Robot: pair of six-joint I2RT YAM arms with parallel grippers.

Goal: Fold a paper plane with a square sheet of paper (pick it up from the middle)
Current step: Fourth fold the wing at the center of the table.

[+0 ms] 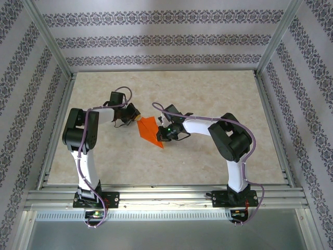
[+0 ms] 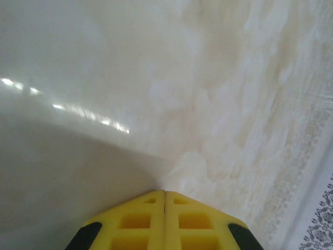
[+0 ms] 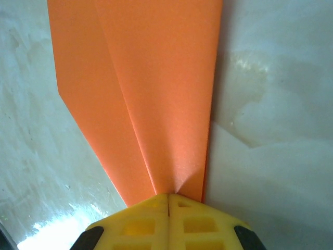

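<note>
Right, working across the overhead view from the left: my left gripper [image 1: 135, 116] sits just left of centre with its yellow fingers together. Its tip is at the upper-left point of the paper plane [image 1: 149, 130], either touching it or just beside it. I cannot tell which, because its wrist camera looks past the closed fingers onto bare marbled table [image 2: 218, 104].

The plane lies flat at the centre of the frame, an orange dart folded narrow, its long axis running from upper left to lower right.

On its right edge is my right gripper [image 3: 169, 197], jaws also together. In its wrist view the tips meet the paper low in the frame, where the folded layers converge, and the sheet puckers slightly there. I read that as pressing down. Whether a layer is nipped between the pads, I cannot say.

I judge this to be a creasing step. To do it well, I would:

- keep the left tip pinning the tail so the dart cannot swivel;
- run the right tips along the straight folded edge with light, even pressure, low and slow;
- ease off if the paper starts to bunch or skid.
</note>
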